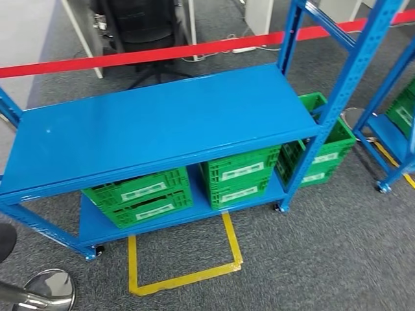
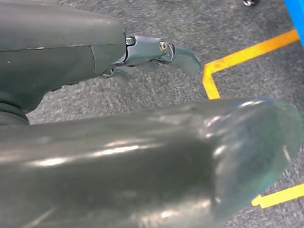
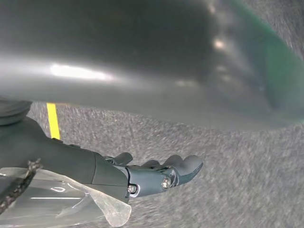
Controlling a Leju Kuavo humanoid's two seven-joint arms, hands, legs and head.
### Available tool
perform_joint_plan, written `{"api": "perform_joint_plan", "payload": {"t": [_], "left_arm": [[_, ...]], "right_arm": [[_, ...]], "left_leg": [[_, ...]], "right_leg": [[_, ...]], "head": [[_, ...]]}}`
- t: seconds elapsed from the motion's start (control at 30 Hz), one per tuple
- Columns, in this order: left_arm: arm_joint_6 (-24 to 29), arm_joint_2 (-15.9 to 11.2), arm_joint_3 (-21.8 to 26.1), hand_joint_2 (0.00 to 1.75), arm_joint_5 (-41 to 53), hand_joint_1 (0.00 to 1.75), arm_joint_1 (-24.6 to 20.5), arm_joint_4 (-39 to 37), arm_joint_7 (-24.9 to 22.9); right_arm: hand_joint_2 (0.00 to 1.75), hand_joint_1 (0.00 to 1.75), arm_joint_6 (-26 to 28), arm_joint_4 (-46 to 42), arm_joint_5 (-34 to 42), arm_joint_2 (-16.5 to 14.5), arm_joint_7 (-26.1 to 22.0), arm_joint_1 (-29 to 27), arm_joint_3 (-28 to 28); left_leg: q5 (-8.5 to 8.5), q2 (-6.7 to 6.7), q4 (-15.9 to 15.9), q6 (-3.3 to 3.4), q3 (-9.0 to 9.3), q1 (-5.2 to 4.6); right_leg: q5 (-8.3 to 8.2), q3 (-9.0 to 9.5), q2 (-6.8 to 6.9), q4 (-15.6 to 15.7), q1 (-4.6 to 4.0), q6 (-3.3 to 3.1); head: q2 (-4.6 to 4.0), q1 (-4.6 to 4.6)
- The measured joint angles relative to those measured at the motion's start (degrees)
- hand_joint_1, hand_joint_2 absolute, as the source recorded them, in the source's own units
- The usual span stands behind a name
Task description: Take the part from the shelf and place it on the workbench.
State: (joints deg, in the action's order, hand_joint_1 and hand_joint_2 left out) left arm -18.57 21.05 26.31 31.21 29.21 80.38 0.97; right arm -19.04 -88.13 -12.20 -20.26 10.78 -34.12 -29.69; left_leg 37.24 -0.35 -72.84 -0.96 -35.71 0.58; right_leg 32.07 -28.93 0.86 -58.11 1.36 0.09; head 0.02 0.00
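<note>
From the head view, a blue shelf [image 1: 161, 123] stands on grey carpet with its top board bare, two stacks of green crates [image 1: 139, 196] side by side on the lower board beneath it, more green crates [image 1: 325, 146] just past its right post, and a yellow floor marking [image 1: 183, 275] in front; which part is to be taken I cannot tell. In the left wrist view the left hand [image 2: 118, 52] hangs over the carpet near that yellow marking, fingers stretched out and holding nothing. In the right wrist view the right hand [image 3: 143, 175] hangs likewise over the carpet, fingers extended, gripping nothing, with a clear plastic sheet [image 3: 68, 202] beside it.
</note>
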Motion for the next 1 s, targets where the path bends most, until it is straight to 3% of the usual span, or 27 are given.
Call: {"api": "perform_joint_plan", "payload": {"t": [0.03,0.07,0.13,0.17,0.23,0.27,0.33,0.4,0.47,0.53,0.57,0.6,0.67,0.7,0.77,0.83,0.9,0.97,1.0], "left_arm": [[-0.03,0.00,-0.10,0.00,-0.02,0.00,0.18,0.06,-0.01],[-0.05,0.00,-0.18,0.00,-0.02,0.00,0.39,0.10,-0.01],[-0.08,-0.01,-0.27,0.00,-0.03,0.00,0.81,0.30,-0.02],[-0.08,-0.03,-0.31,0.00,-0.03,0.00,0.94,0.48,-0.04],[-0.04,-0.09,-0.47,0.00,-0.13,0.00,1.01,0.85,-0.08],[0.04,-0.11,-0.54,0.00,-0.30,0.00,1.08,0.98,-0.14],[0.45,-0.08,-0.71,0.00,-0.73,0.00,1.32,1.09,-0.22],[1.04,0.01,-0.97,0.00,-1.00,0.00,1.33,1.11,-0.22],[1.42,0.07,-1.35,0.00,-1.07,0.00,1.03,1.12,-0.17],[1.54,0.09,-1.66,0.00,-1.04,0.00,0.87,1.12,-0.14],[1.56,0.09,-1.78,0.00,-1.03,0.00,0.87,1.12,-0.14],[1.58,0.09,-1.85,0.00,-1.03,0.00,0.88,1.12,-0.14],[1.60,0.09,-1.97,0.00,-1.02,0.00,0.88,1.12,-0.14],[1.61,0.08,-2.01,0.00,-1.02,0.00,0.83,1.13,-0.14],[1.63,0.07,-2.07,0.00,-0.95,0.00,0.78,1.13,-0.13],[1.60,0.05,-2.09,0.00,-0.84,0.00,0.92,1.13,-0.10],[1.43,0.03,-2.10,0.00,-0.81,0.00,1.07,1.14,-0.09],[1.21,0.03,-2.14,0.00,-0.84,0.00,0.98,1.14,-0.08],[1.14,0.03,-2.16,0.00,-0.85,0.00,0.91,1.14,-0.07]], "right_arm": [[0.00,0.00,-0.02,0.00,0.00,0.01,0.00,0.01,-0.05],[0.00,0.00,-0.02,0.00,0.00,0.01,0.00,0.03,-0.10],[0.00,0.00,-0.03,0.00,0.00,0.01,0.00,0.07,-0.13],[0.00,0.00,-0.05,0.02,0.00,0.00,0.00,0.10,-0.13],[0.00,0.00,-0.08,0.05,-0.01,-0.01,0.02,0.07,-0.15],[0.00,0.00,-0.11,0.08,-0.03,-0.01,0.03,0.13,-0.17],[0.00,0.00,-0.22,0.05,-0.11,-0.01,0.05,0.43,-0.20],[0.00,0.00,-0.34,0.00,-0.19,-0.01,-0.05,0.81,-0.24],[0.00,0.00,-0.40,0.08,-0.38,-0.01,-0.15,0.88,-0.41],[0.00,0.00,-0.41,0.26,-0.57,-0.01,-0.19,0.85,-0.58],[0.00,0.00,-0.41,0.33,-0.60,-0.01,-0.21,0.85,-0.62],[0.00,0.00,-0.41,0.37,-0.61,-0.01,-0.22,0.87,-0.63],[0.00,0.00,-0.42,0.42,-0.61,-0.01,-0.25,0.91,-0.64],[0.00,0.00,-0.45,0.47,-0.62,-0.01,-0.28,0.91,-0.66],[0.00,0.00,-0.51,0.61,-0.70,0.01,-0.30,0.89,-0.72],[0.00,0.00,-0.56,0.66,-0.75,0.01,-0.34,0.91,-0.79],[0.00,0.00,-0.58,0.66,-0.74,0.01,-0.44,0.99,-0.87],[0.00,0.00,-0.60,0.71,-0.74,0.02,-0.51,0.91,-0.95],[0.00,0.00,-0.60,0.74,-0.74,0.02,-0.52,0.86,-0.98]], "left_leg": [[0.42,0.04,-1.87,0.10,-1.46,-0.02],[-0.30,0.08,-1.88,0.32,-1.99,-0.09],[-4.62,1.07,3.72,1.40,-0.21,-0.56],[-6.30,2.67,7.15,2.20,1.08,-1.09],[-7.63,5.46,11.48,3.12,2.71,-1.97],[-7.41,5.88,11.85,3.20,2.81,-2.20],[-8.14,4.63,12.68,3.18,3.17,-1.94],[-8.45,3.16,13.90,3.46,3.95,-1.34],[-8.55,1.55,14.48,3.74,4.37,-0.96],[-8.30,-0.19,14.51,3.80,4.58,-0.84],[-8.12,-1.07,14.50,3.71,4.83,-0.77],[-7.89,-1.92,14.48,3.52,5.21,-0.67],[-7.32,-3.50,14.41,2.92,6.02,-0.48],[-7.02,-4.26,14.23,2.54,6.20,-0.47],[-6.83,-5.51,14.08,1.76,6.06,-0.41],[-6.92,-6.42,14.11,1.11,5.73,-0.21],[-5.84,-4.67,12.43,0.54,4.90,-0.25],[-2.67,-1.51,6.30,0.02,1.91,-0.30],[-1.04,-0.69,2.35,-0.16,-0.10,-0.25]], "right_leg": [[0.47,0.32,0.82,0.01,-0.15,-0.08],[0.97,0.75,1.62,0.02,-0.31,-0.16],[1.97,1.99,3.10,0.10,-0.65,-0.32],[2.45,2.63,3.82,0.13,-0.84,-0.29],[3.11,3.41,5.14,0.18,-1.10,0.06],[3.31,3.70,5.81,0.30,-1.19,0.32],[3.76,4.72,6.68,0.76,-1.25,0.86],[5.33,4.52,4.17,-1.03,-1.20,1.34],[8.22,0.84,0.47,-7.64,-0.95,1.78],[9.54,-3.88,-0.70,-14.27,-0.63,2.22],[8.56,-5.25,-0.80,-15.12,-0.48,2.43],[6.37,-5.46,-0.91,-13.67,-0.33,2.59],[1.14,-3.65,-2.61,-6.90,0.07,2.88],[-0.32,-2.51,-3.87,-3.69,0.28,2.86],[-0.65,-1.28,-5.49,-1.05,0.34,2.46],[-0.65,-0.89,-4.55,-0.69,0.24,1.72],[-0.69,-0.59,-3.17,-0.41,0.36,1.02],[-0.45,-0.33,-1.46,-0.25,0.34,0.44],[-0.24,-0.33,-0.54,-0.25,0.28,0.25]], "head": [[0.00,0.00],[0.00,-0.01],[0.00,-0.01],[0.00,0.05],[0.00,0.04],[0.00,0.01],[0.01,-0.06],[0.00,0.19],[-0.01,0.57],[0.00,0.69],[0.00,0.72],[0.00,0.72],[0.00,0.77],[0.00,0.84],[0.00,0.93],[0.01,0.92],[0.01,0.63],[0.00,0.23],[0.00,0.13]]}}
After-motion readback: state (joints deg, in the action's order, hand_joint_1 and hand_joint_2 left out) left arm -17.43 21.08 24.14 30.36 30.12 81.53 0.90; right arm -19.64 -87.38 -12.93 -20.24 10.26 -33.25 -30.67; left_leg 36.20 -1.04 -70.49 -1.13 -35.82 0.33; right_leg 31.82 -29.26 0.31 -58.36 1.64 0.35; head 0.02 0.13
